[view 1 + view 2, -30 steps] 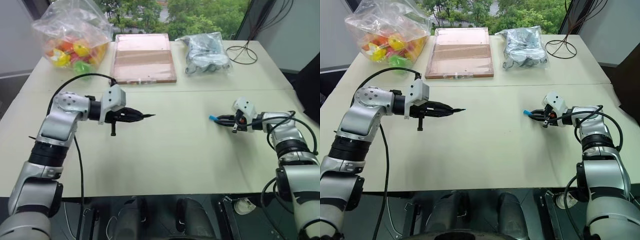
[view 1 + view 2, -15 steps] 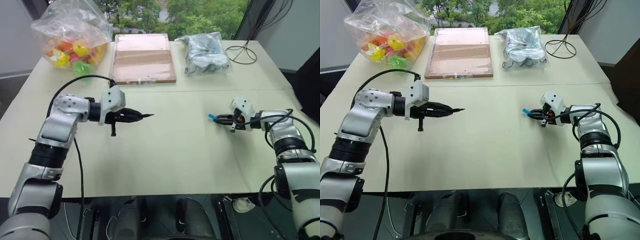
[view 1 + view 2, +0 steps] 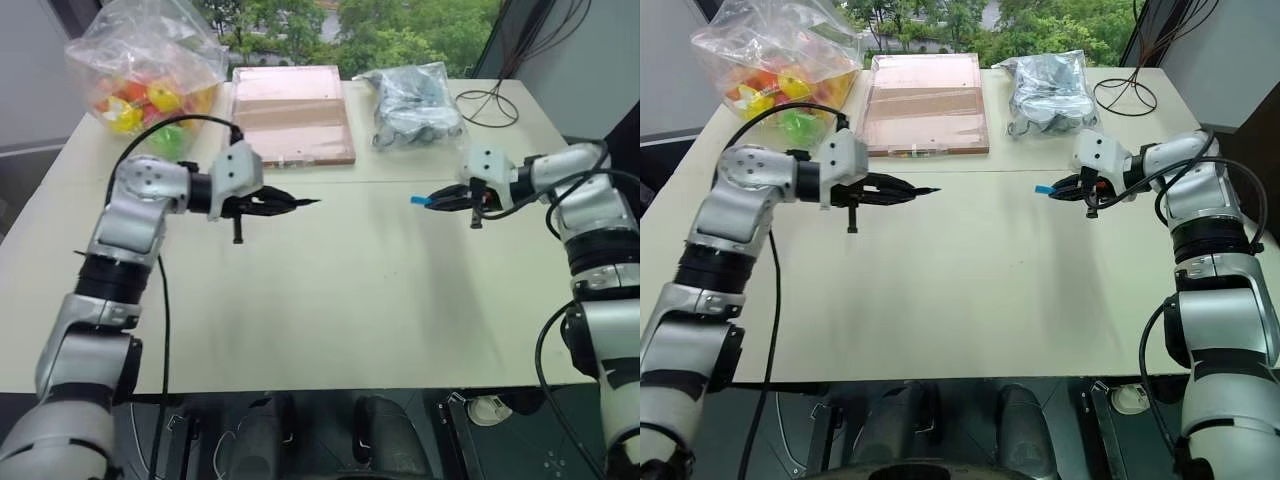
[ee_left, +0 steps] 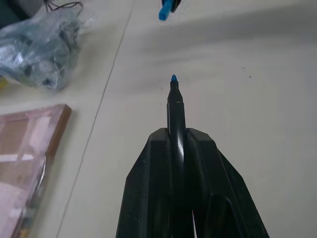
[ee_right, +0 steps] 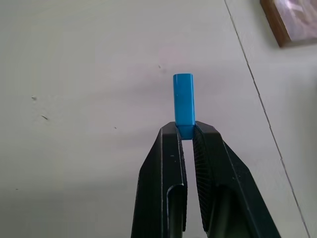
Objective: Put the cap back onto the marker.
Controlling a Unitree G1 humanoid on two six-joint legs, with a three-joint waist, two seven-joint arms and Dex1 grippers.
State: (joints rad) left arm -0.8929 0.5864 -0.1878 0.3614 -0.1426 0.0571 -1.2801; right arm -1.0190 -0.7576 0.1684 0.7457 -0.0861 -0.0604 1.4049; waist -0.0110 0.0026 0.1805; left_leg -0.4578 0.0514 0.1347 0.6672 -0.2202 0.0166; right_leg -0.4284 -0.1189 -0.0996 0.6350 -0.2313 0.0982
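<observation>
My left gripper [image 3: 272, 204] is shut on the black marker [image 4: 175, 110], whose light blue tip sticks out toward the right, above the table. My right gripper [image 3: 440, 200] is shut on the small bright blue cap [image 5: 183, 104], which juts out past the fingertips and points left toward the marker. In the head views the cap [image 3: 419, 200] and the marker tip [image 3: 312, 202] face each other at about the same height, a wide gap apart. Both hands hang above the beige table [image 3: 360, 300].
At the table's far side lie a bag of colourful toys [image 3: 145, 80], a flat pink-brown box [image 3: 290, 115] and a bag of grey parts [image 3: 415, 105]. A coil of black cable [image 3: 490, 105] lies at the far right.
My right gripper has risen off the table with the cap and shifted left. My left gripper has moved up and to the right with the marker.
</observation>
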